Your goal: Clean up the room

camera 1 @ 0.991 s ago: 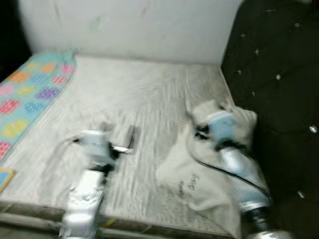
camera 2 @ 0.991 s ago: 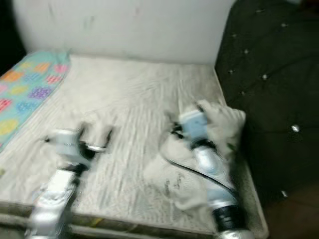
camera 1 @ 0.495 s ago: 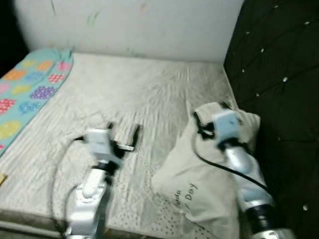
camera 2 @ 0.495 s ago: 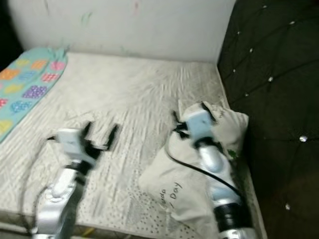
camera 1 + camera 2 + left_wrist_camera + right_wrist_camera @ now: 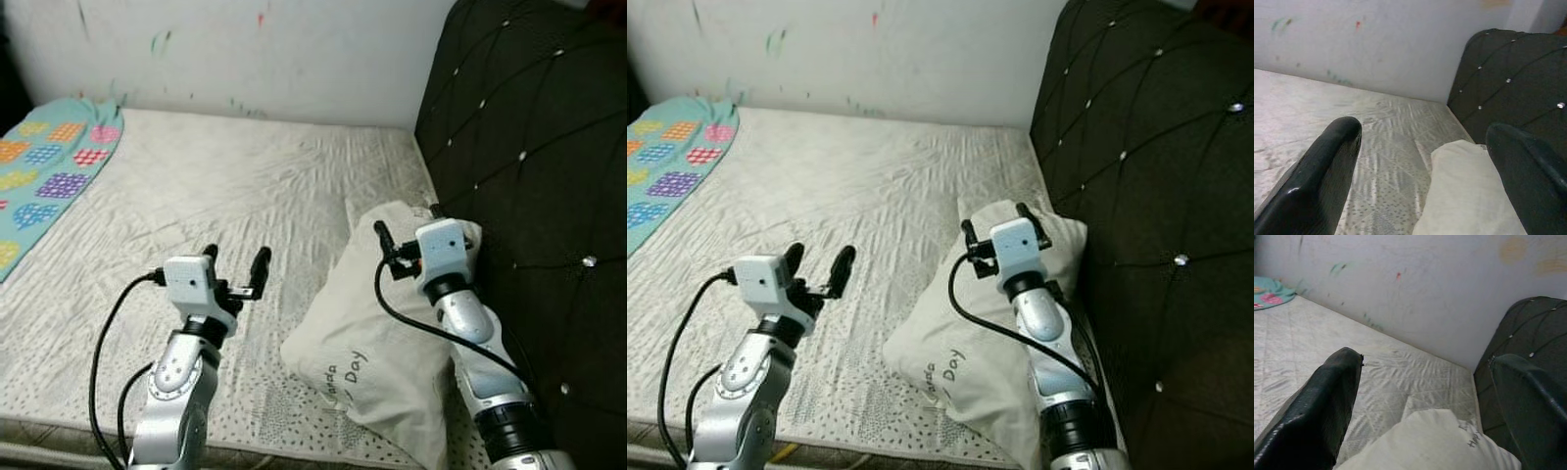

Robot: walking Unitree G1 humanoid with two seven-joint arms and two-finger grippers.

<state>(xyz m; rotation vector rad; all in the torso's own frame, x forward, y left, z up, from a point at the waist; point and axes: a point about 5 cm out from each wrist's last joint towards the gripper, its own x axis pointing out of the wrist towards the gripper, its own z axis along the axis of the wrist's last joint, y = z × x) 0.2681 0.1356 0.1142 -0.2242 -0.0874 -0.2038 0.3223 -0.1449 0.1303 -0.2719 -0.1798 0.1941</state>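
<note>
A cream pillow (image 5: 367, 338) with dark lettering lies on the bed, its upper end leaning on the dark headboard (image 5: 529, 147). My right gripper (image 5: 997, 221) hovers over that upper end, open, with nothing between its fingers. In the right wrist view the pillow (image 5: 1435, 443) lies below the spread fingers (image 5: 1327, 401). My left gripper (image 5: 235, 260) is open above the bare mattress, a short way left of the pillow. The left wrist view has the pillow (image 5: 1469, 196) ahead between its fingers (image 5: 1322, 171).
The mattress (image 5: 225, 186) has a pale quilted cover and reaches back to a marked white wall (image 5: 245, 49). A teal blanket (image 5: 44, 166) with coloured patches lies at the far left. The tufted headboard closes off the right side.
The whole view has swung and sharpened as the camera moved. Both grippers stay open; the right one remains over the pillow's upper end, and the pillow still lies against the headboard.
</note>
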